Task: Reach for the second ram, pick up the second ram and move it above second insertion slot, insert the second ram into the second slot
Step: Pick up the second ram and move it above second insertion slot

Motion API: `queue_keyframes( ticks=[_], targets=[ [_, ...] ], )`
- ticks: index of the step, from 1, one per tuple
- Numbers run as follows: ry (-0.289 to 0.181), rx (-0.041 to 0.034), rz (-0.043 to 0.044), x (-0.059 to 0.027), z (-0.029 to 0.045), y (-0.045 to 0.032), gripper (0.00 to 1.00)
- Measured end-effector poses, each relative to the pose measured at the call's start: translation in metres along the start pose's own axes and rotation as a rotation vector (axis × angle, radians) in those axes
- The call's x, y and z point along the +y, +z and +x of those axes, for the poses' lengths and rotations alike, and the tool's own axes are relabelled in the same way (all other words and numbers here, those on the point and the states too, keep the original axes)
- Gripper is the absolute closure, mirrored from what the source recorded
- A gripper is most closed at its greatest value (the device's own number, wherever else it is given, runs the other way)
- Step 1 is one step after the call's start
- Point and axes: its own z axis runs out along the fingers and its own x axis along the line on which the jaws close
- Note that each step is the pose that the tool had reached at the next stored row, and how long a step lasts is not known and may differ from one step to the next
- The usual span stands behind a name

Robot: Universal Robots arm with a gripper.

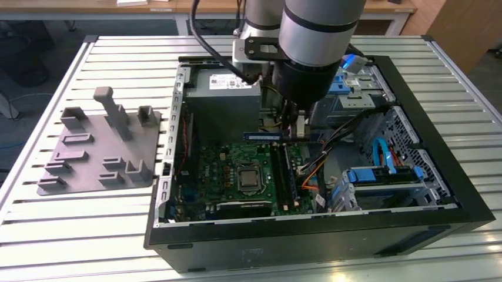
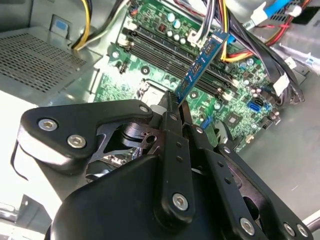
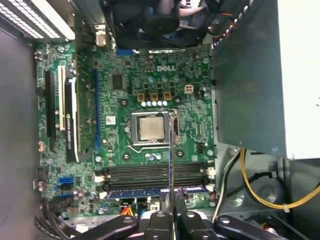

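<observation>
The second ram (image 2: 200, 64) is a long, thin blue board with small chips along its face. The end effector (image 2: 178, 104) clamps it at one end. It stands on edge, clear of the motherboard (image 3: 120, 100) and crosswise above the black memory slots (image 3: 150, 172).

Grey fixture plate (image 1: 98, 150) on slatted table (image 1: 70, 235)

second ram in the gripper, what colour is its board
The second ram is blue, clearest in the second wrist view, clamped in the gripper.
</observation>
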Motion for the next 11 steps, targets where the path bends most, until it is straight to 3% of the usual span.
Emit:
queue_keyframes(
  ticks=[5,11],
  targets=[
    [0.000,-0.0001,0.0000,0.0092,0.0070,0.0035,0.86],
    [-0.004,0.0001,-0.0002,0.0114,0.0106,0.0039,0.86]
  ],
)
